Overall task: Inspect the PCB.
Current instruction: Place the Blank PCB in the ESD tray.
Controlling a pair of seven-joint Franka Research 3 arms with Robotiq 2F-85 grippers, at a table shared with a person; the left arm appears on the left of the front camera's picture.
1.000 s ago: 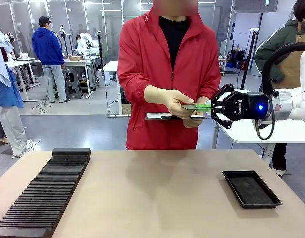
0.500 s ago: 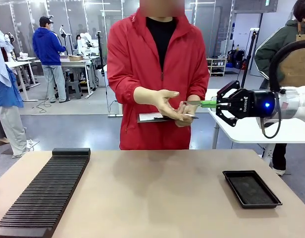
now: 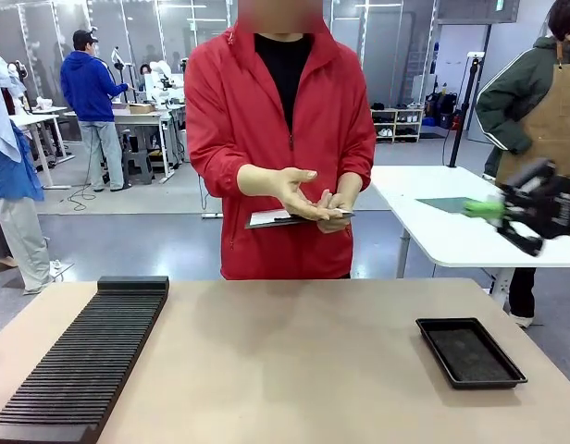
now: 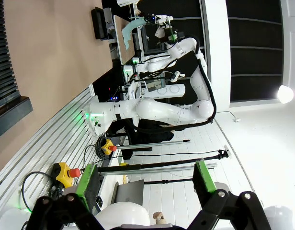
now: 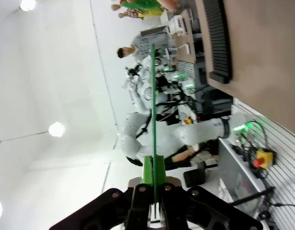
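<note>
My right gripper (image 3: 496, 209) had its jaws clamped on one edge of the PCB (image 3: 449, 204), holding it flat and level in the air beyond the table's far right corner, above the height of the black tray (image 3: 469, 351) near the right edge. My left gripper (image 4: 146, 179) hung empty with its jaws wide. Seen edge-on from my right wrist, the board (image 5: 153, 91) was a thin, straight line, so I judged it light and stiff but easily scratched or cracked, best pinched by a bare margin rather than across its patterned face.
</note>
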